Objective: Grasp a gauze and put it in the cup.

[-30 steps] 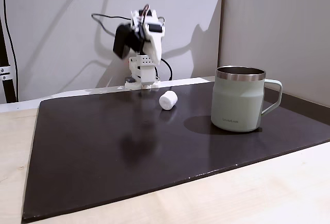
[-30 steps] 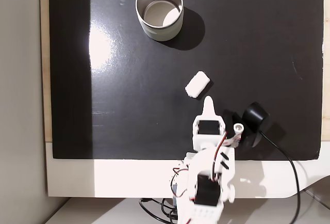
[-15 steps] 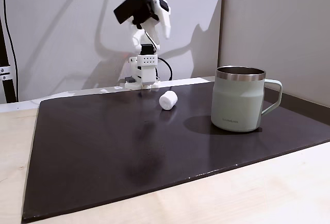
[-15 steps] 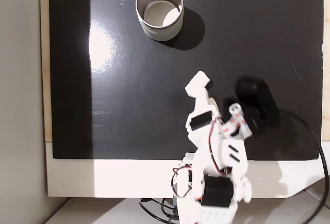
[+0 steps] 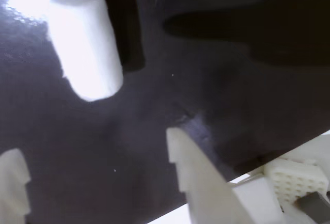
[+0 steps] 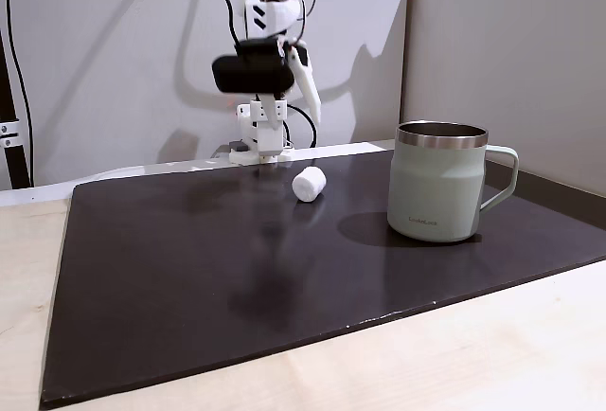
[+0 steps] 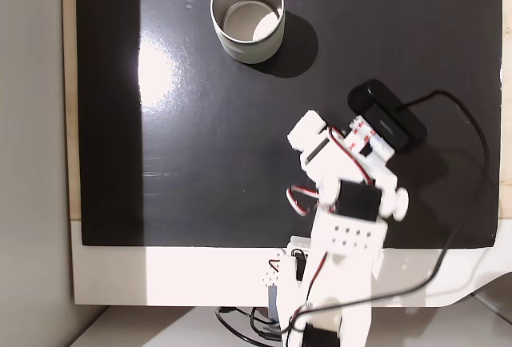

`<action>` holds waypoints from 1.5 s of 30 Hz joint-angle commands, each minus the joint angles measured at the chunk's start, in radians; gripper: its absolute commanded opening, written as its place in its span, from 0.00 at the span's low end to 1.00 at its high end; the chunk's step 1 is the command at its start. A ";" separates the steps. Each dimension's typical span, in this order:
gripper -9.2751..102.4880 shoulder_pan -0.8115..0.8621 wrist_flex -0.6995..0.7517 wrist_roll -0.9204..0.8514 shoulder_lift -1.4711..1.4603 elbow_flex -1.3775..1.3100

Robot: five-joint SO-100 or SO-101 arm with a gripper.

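Claw (image 5: 93,177) spread wide above gauze (image 5: 85,51), empty.

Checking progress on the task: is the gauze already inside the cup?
No, the gauze lies on the dark mat beside the cup.

1. Support: pale wood table (image 6: 530,354); bare wood shows along the near edge and left side in a fixed view.
2. On it: large dark glossy mat (image 6: 189,278), covering most of the top. Strong glare patch left of centre in a fixed view from above (image 7: 156,71).
3. White base plate (image 7: 160,275) sits at the mat's edge by the wall; the arm's base (image 6: 260,136) is mounted on it.
4. On the mat: the gauze (image 6: 309,184), lying on its side near the arm's base.
5. On the mat: the cup (image 6: 437,182), upright, handle right in the side-on fixed view. Well apart from the gauze.
6. Wrist view: gauze (image 5: 85,46) lies flat on the mat, casting a dark shadow to its right.
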 commanded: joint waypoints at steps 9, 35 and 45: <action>0.36 -0.095 -0.183 0.100 -0.313 -0.051; 0.08 -0.170 -0.178 0.196 -0.367 -0.058; 0.08 -0.302 0.195 0.282 -0.241 -0.532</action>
